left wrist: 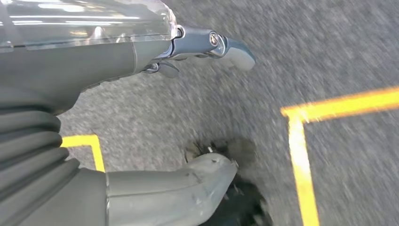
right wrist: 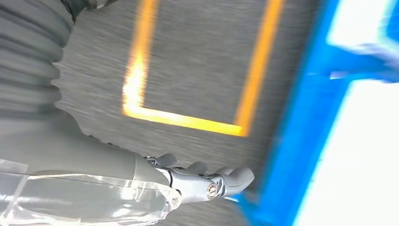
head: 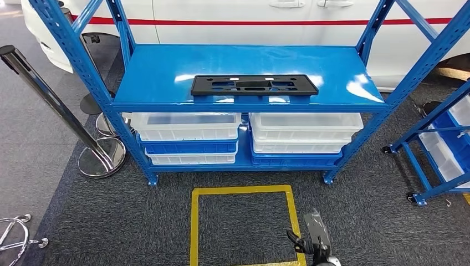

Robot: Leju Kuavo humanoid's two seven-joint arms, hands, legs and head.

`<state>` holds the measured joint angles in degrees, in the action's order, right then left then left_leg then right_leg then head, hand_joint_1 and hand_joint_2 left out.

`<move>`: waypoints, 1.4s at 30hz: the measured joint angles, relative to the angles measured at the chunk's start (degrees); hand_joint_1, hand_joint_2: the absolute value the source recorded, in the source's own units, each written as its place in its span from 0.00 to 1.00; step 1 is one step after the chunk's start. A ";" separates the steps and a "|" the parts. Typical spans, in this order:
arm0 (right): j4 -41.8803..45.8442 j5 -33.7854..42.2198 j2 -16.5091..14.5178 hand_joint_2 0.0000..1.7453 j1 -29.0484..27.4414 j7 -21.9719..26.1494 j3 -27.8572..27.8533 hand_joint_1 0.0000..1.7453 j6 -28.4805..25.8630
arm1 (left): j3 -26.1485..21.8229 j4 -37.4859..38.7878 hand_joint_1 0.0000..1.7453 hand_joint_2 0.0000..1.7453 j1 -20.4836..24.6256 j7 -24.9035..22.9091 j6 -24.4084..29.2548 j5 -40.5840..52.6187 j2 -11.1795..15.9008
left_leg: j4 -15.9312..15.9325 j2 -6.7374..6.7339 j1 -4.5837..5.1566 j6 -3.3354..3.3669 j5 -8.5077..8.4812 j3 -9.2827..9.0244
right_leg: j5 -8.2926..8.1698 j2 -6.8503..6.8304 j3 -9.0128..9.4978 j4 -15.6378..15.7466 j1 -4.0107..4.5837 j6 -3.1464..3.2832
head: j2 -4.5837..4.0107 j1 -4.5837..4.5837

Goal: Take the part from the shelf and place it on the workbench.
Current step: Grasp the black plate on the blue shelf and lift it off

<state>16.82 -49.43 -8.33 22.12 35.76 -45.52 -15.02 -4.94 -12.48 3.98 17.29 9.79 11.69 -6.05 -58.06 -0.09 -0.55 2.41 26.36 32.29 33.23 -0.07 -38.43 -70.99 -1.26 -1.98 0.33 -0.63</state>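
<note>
The black part (head: 254, 85) lies flat on my blue shelf (head: 166, 72), upper centre; dark carpet, yellow floor square (head: 194, 227) below. Both wrist views blur; my left hand (left wrist: 188, 113) and right hand (right wrist: 197, 181) hang spread, empty.

Left robot hand (left wrist: 188, 47): grey ribbed cover (left wrist: 28, 146) at the wrist, smooth matt grey shell, clear glossy plastic sheet (left wrist: 84, 19) over the back. Thick grey thumb (left wrist: 179, 188), rounded, with scuffed tip. Finger (left wrist: 221, 44) blue-grey metal with a round silver pivot screw and a pale grey rounded tip. Right robot hand (right wrist: 197, 181): same grey ribbed cover (right wrist: 28, 70), same clear wrinkled plastic sheet (right wrist: 84, 197) catching light, silver-grey fingers (right wrist: 235, 176) with a round brass-centred screw at the knuckle. In the head view the right robot hand shows as dark fingers with a glossy grey back.
</note>
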 joint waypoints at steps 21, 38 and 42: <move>32.62 -38.54 4.45 1.00 11.03 -59.83 87.97 0.00 -24.97 | 0.62 0.00 0.00 0.00 5.21 -1.19 -3.83 7.84 -1.59 | -5.78 0.10 -0.67 -3.40 -0.08 4.19 | -7.05 0.27 4.53 11.74 0.35 2.66 | 0.00 -0.03; 38.85 -38.54 16.13 1.00 20.32 -75.63 108.62 0.00 -25.04 | 1.13 0.00 0.00 0.00 6.21 -0.40 -4.91 9.83 -2.05 | -1.14 0.56 0.20 -0.79 -0.87 2.34 | -8.01 0.10 2.42 10.30 1.02 1.67 | 0.00 -0.01; 39.29 -38.54 16.20 1.00 20.32 -75.62 108.71 0.00 -25.04 | 1.15 0.00 0.00 0.00 6.31 -0.30 -4.92 10.06 -2.04 | -1.37 0.44 0.27 -1.89 -0.35 2.39 | -7.95 0.09 3.23 11.85 0.89 2.45 | 0.00 -0.01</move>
<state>56.11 -87.97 7.87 42.44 -39.86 63.19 -40.05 -3.79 -12.48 10.29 16.99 4.87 21.75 -8.10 -59.43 0.35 -0.29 0.52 26.00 34.68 25.27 0.02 -35.20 -59.13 -0.37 0.47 0.33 -0.63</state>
